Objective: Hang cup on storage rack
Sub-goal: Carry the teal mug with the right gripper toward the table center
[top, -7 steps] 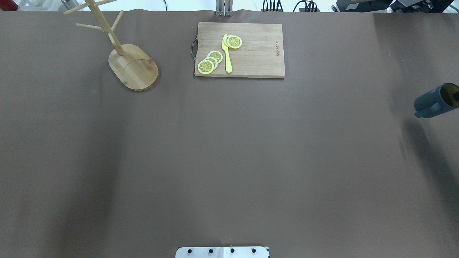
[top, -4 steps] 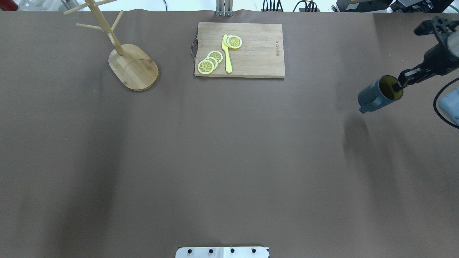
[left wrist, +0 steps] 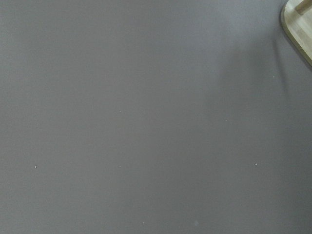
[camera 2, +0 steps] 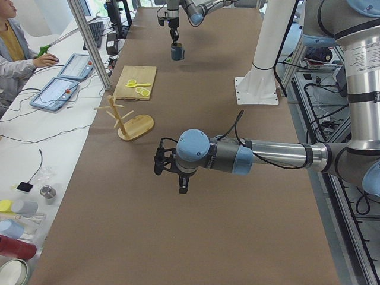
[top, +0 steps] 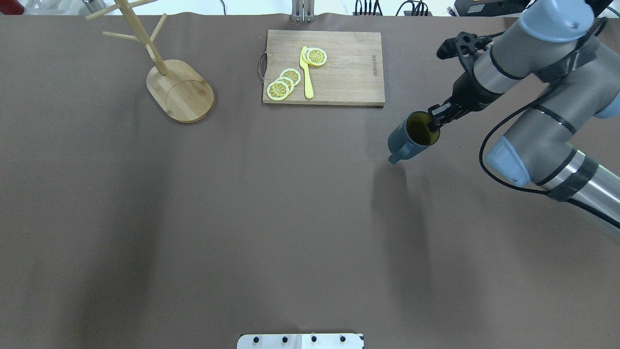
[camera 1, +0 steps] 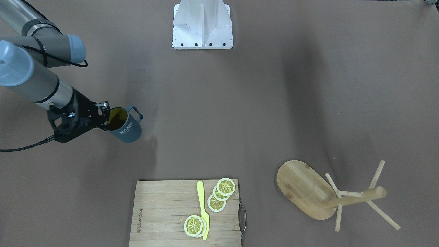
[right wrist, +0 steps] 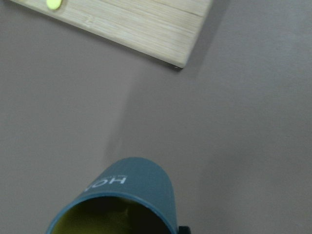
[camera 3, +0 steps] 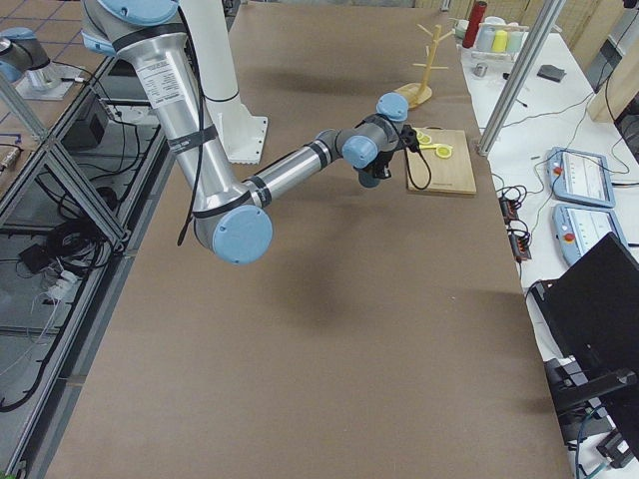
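Surface: brown table [top: 290,218], with the robot base plate at its near edge in the overhead view.
Right gripper [top: 432,122]: closed on the cup rim, one finger inside the mouth and one outside against the wall.
Cup [top: 409,138]: held clear of the table in the right half and tilted, with the mouth toward the gripper and the bottom pointing away. The handle is on the side toward the robot. White "HOME" lettering shows in the front-facing view. The cup's shadow lies on the table nearby.
Rack [top: 184,92]: stands upright on its oval base at the far left of the table, well apart from the cup. All visible pegs are bare.
Board [top: 339,72]: lies flat at the far edge, between rack and cup, touching neither. It carries lemon slices [top: 283,82] and a yellow knife [top: 306,77].
Left gripper [camera 2: 181,178]: hangs over bare table near the rack. Finger opening cannot be determined, as it shows only in the left side view.
Left wrist view: bare table and one corner of the rack base.
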Available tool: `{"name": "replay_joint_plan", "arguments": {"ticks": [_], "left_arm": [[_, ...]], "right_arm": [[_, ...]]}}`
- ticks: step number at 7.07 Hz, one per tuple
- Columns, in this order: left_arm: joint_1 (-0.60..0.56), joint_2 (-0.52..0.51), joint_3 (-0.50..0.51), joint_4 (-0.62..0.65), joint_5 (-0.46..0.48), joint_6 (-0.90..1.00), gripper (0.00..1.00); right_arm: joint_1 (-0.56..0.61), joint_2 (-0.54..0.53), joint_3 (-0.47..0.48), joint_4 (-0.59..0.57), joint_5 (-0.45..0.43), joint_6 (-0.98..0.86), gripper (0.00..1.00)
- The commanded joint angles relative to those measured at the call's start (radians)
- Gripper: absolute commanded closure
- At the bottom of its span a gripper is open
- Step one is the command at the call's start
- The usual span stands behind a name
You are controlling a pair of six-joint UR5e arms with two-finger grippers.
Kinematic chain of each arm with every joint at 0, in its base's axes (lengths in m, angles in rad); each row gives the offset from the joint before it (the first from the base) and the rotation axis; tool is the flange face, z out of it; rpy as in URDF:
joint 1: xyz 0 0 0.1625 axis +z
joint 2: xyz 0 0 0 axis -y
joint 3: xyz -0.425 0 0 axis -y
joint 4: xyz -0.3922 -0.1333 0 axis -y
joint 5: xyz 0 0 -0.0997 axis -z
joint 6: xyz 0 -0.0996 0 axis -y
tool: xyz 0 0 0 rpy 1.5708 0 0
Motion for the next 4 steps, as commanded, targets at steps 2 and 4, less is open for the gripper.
{"name": "replay_joint_plan", "arguments": {"ticks": [2,4], "left_arm": [[0.000,0.000,0.001,0.001,-0.009,0.000,0.02],[0.000,0.000,0.003,0.001,-0.009,0.000,0.02]], "right_arm": [[-0.194,0.126,-0.018,-0.003,-0.171,0.153,1.00],[-0.264,0.188,-0.039,-0.027,-0.235,0.240,1.00]]}}
